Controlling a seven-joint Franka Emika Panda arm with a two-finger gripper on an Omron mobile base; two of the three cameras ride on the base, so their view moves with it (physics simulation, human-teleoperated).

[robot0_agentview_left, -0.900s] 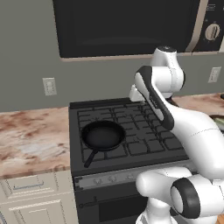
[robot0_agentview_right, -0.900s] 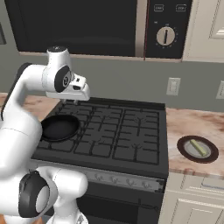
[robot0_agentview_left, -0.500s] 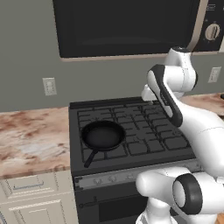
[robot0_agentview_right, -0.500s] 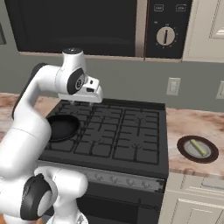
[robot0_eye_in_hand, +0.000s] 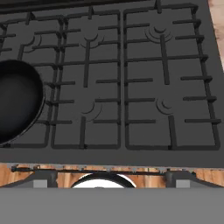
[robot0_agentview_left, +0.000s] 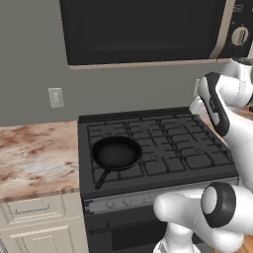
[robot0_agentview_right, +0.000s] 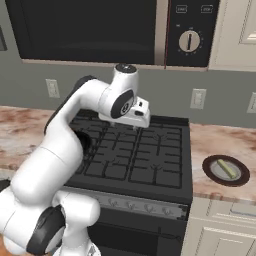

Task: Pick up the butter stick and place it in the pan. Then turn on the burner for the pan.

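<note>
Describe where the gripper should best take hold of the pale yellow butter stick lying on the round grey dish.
Probably across the short width of the pale yellow butter stick, coming from above: it lies flat and slanted on the round grey dish on the right counter, its long sides exposed, so the open jaws should turn to match the slant.

Three cameras covered one kitchen range. The left base view looked forward and down from behind the arm, on its left, taking in the stove, the pan on the front left grate, the microwave overhead and the marble counter to the left. The right base view faced the same stove from the other side, adding the counter to the right with a grey dish. The hand view looked almost straight down on the grates from close above, the pan cut off at its left edge. All three shared the cooktop.
</note>
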